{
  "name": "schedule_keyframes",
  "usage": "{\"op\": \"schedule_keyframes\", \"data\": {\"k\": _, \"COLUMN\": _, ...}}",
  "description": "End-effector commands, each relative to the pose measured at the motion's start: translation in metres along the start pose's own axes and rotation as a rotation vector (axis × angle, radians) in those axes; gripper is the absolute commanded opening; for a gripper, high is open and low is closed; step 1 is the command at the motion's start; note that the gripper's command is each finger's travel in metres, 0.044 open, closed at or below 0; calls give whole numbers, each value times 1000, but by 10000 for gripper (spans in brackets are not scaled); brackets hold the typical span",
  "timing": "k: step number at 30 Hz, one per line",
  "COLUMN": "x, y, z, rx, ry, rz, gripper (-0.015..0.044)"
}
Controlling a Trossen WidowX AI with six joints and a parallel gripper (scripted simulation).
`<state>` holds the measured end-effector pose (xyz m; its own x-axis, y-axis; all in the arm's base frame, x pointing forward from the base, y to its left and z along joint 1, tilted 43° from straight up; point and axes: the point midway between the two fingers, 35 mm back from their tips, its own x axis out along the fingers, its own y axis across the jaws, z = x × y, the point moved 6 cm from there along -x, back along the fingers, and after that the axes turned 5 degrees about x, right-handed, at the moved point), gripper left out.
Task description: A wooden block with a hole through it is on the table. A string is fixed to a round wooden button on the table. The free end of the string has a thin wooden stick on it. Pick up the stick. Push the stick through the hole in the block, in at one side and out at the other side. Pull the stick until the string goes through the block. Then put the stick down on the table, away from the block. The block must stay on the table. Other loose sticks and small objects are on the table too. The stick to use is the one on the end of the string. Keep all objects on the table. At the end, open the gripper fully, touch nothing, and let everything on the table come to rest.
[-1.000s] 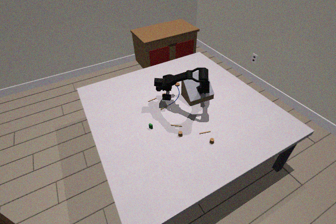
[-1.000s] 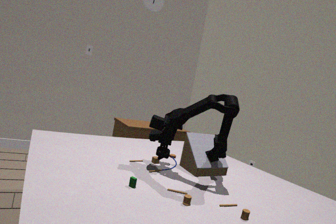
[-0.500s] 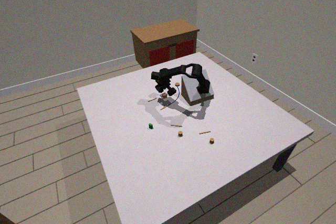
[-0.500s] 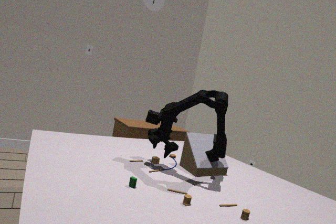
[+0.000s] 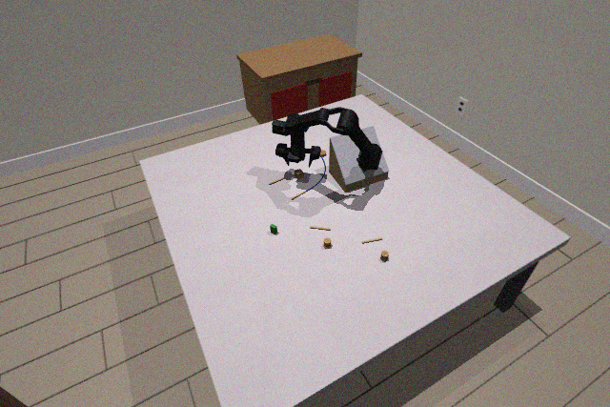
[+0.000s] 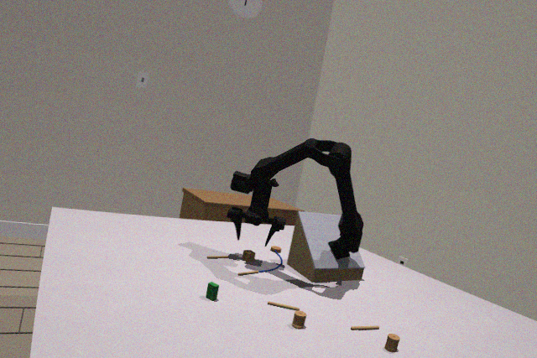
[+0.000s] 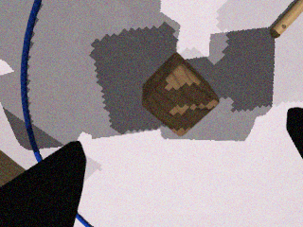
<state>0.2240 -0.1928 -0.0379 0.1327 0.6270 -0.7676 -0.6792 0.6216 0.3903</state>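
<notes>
My gripper (image 5: 299,165) (image 6: 252,242) (image 7: 186,134) is wide open and empty, pointing down above the wooden block. The block (image 5: 298,172) (image 6: 248,256) (image 7: 180,95) stands on the table in the arm's shadow; its hole cannot be made out. The blue string (image 5: 325,171) (image 6: 281,261) (image 7: 25,85) curves past the block, outside it, from the round wooden button (image 5: 323,152) (image 6: 275,249). The stick on its free end (image 5: 298,194) (image 6: 247,273) lies on the table, on the near side of the block in the top and exterior views; it is not visible in the wrist view.
A loose stick (image 5: 276,180) (image 6: 216,256) (image 7: 288,21) lies close beside the block. A green piece (image 5: 274,229) (image 6: 211,291), two more loose sticks (image 5: 320,228) (image 5: 372,240) and two small wooden cylinders (image 5: 327,242) (image 5: 384,255) lie nearer the top and exterior views. The arm's wedge-shaped base (image 5: 339,166) (image 6: 301,258) stands beside the string.
</notes>
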Motion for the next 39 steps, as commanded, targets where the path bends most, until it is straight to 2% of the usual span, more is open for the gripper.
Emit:
{"op": "schedule_keyframes", "data": {"k": 1, "x": 0, "y": -3, "z": -3, "rx": -92, "ry": -40, "rz": 7, "gripper": 440}}
{"op": "schedule_keyframes", "data": {"k": 12, "x": 0, "y": -3, "z": -4, "rx": -87, "ry": -34, "rz": 6, "gripper": 440}}
{"op": "schedule_keyframes", "data": {"k": 20, "x": 0, "y": -3, "z": -4, "rx": -87, "ry": -34, "rz": 6, "gripper": 239}}
{"op": "schedule_keyframes", "data": {"k": 28, "x": 0, "y": -3, "z": -4, "rx": -87, "ry": -34, "rz": 6, "gripper": 239}}
{"op": "schedule_keyframes", "data": {"k": 37, "x": 0, "y": -3, "z": -4, "rx": -88, "ry": -35, "rz": 6, "gripper": 3}}
{"op": "schedule_keyframes", "data": {"k": 39, "x": 0, "y": -3, "z": -4, "rx": -88, "ry": -35, "rz": 6, "gripper": 0}}
